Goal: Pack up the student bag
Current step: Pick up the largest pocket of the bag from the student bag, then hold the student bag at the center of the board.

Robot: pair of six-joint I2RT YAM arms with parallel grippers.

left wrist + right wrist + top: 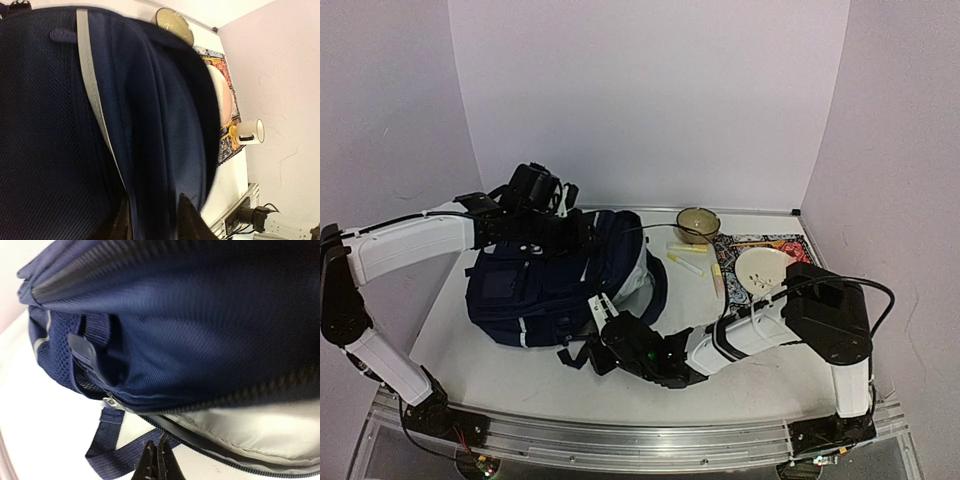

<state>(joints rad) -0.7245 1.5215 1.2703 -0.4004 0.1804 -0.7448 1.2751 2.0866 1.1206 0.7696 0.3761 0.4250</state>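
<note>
The student bag (545, 285) lies on its side on the white table, navy with grey stripes. Its zip stands open toward the right and shows grey lining (240, 425). My left gripper (588, 235) is on the bag's far upper edge; in the left wrist view its fingers (153, 196) stand apart, open, with a fold of navy fabric between them. My right gripper (604, 334) is at the bag's near edge. In the right wrist view its jaws (161, 445) are shut, tips at the lower zip edge, beside a navy strap (107, 450). Nothing shows between them.
Right of the bag stand a brown bowl (698, 224) and a white plate (763, 268) on a patterned mat (790, 245). Three yellow pens (686, 249) lie between bag and mat. A small white cup (248, 132) shows by the mat. Walls enclose the table.
</note>
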